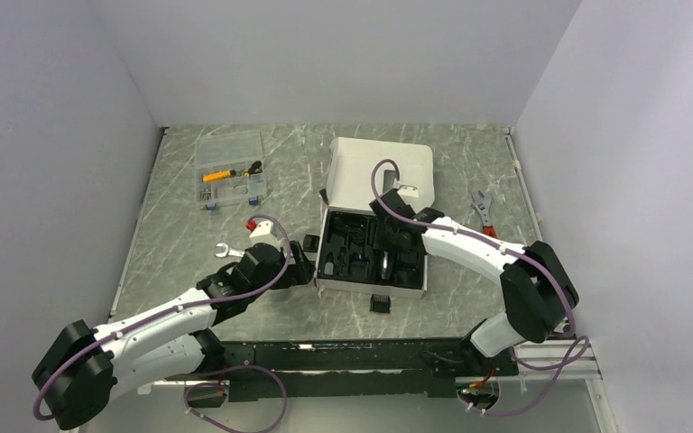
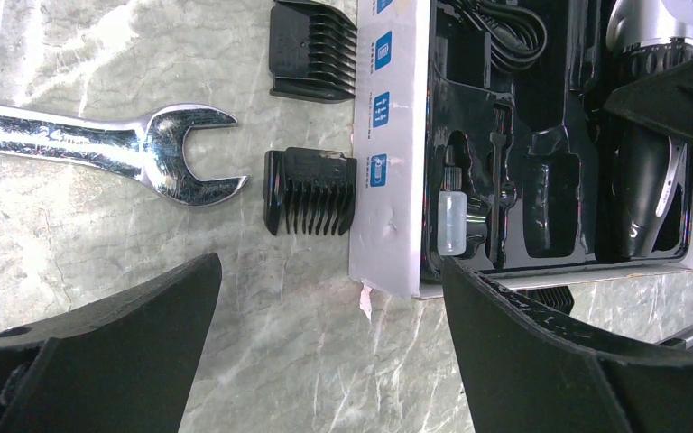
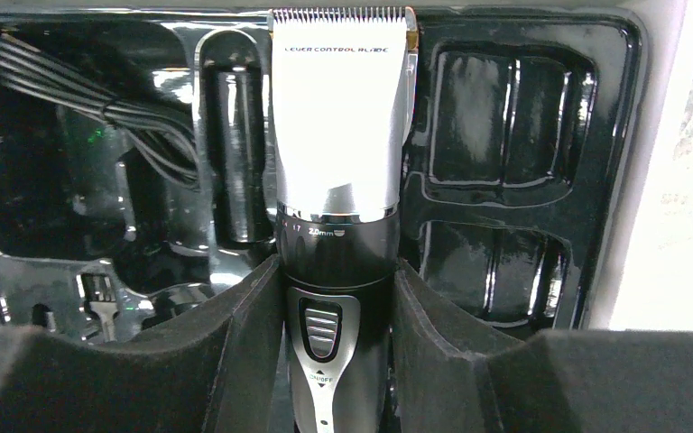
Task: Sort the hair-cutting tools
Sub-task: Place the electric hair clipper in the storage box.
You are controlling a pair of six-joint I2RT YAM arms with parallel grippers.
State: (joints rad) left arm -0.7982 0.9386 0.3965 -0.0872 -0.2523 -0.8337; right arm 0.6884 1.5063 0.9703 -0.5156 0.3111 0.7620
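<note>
The black-and-silver hair clipper lies lengthwise in the black moulded tray of the white box. My right gripper is shut on the clipper's handle, one finger on each side. In the top view the right gripper is inside the box. My left gripper is open and empty above the table, just left of the box. A black comb attachment lies ahead of it against the box wall, with a second further on. A third comb lies in front of the box.
A silver open-end wrench lies left of the combs. A red-handled adjustable wrench lies right of the box. A clear organiser case stands at the back left. The box lid stands open behind. A cable and small bottle sit in the tray.
</note>
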